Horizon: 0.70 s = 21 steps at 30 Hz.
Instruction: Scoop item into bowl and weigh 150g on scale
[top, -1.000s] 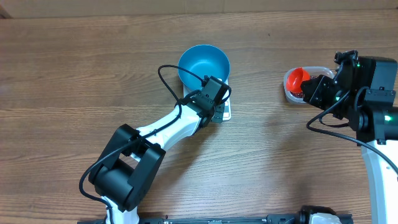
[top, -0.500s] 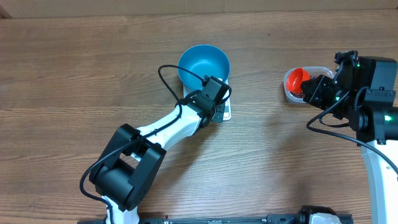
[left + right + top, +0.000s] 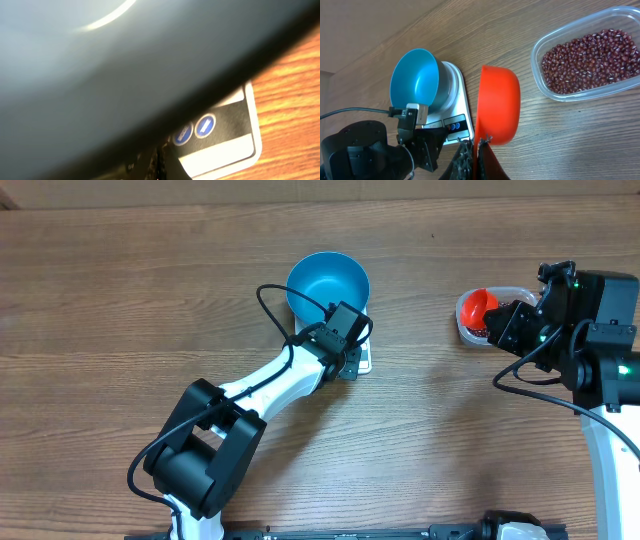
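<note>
Right pincer (image 3: 476,150) is seen at the bottom edge of its wrist view, closed narrowly on the rim of an orange scoop (image 3: 497,105), which is held on edge with its rounded back shown to the camera. What lies inside the scoop cannot be made out.

Left pincer (image 3: 159,162) is shut with nothing in it. Its tips are set at the front strip of the scale (image 3: 460,105), just beside the two round buttons (image 3: 195,129); whether a button is pressed cannot be told.

Beyond that, toward the left of the right wrist view, the blue bowl (image 3: 415,80) is seated on the scale, and no beans are seen in it, so the weighing is judged not yet begun.

Nearer than the bowl, at the upper right of that view, the beans (image 3: 590,60) are heaped in a clear tub (image 3: 535,55) standing on the tabletop (image 3: 560,130), well apart from the scale.

The beans are judged light, hard and loose. They would roll and scatter, and cannot be pinched singly. They are best taken up by the stiff scoop, dipped low into the heap and carried level. The last additions should be small, since the target can easily be overshot.
</note>
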### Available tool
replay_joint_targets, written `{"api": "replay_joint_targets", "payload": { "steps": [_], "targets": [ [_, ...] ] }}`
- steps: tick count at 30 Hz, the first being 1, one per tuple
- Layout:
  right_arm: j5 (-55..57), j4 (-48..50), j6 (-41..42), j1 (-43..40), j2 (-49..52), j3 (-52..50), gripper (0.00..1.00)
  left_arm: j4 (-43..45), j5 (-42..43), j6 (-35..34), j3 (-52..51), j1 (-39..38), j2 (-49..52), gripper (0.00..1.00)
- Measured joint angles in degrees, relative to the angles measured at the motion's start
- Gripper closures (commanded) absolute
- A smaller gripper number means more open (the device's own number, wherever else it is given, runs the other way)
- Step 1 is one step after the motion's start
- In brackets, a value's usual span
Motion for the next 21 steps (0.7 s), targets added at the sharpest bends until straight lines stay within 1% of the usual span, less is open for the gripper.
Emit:
{"api": "replay_joint_targets", "payload": {
  "steps": [6, 9, 13, 17, 21],
  "targets": [
    [0.0, 0.26, -0.02, 0.0, 0.0, 0.0, 0.96, -3.28, 0.24, 0.0, 1.42, 0.0, 0.13, 0.96],
    [-0.02, 0.44, 0.0, 0.0, 0.0, 0.0, 0.96, -8.2, 0.37, 0.0, 4.63, 0.0, 0.15, 0.96],
    [-0.02, 0.42, -0.02, 0.0, 0.0, 0.0, 0.96, -15.61, 0.44, 0.44, 12.39, 0.0, -1.11, 0.96],
    [0.0, 0.46, 0.0, 0.0, 0.0, 0.0, 0.96, -22.49, 0.57, 2.29, 20.02, 0.0, -6.4, 0.96],
    [0.02, 0.48, 0.0, 0.0, 0.0, 0.0, 0.96, -26.21, 0.63, 4.15, 24.7, 0.33, -13.38, 0.95]
  ]
}}
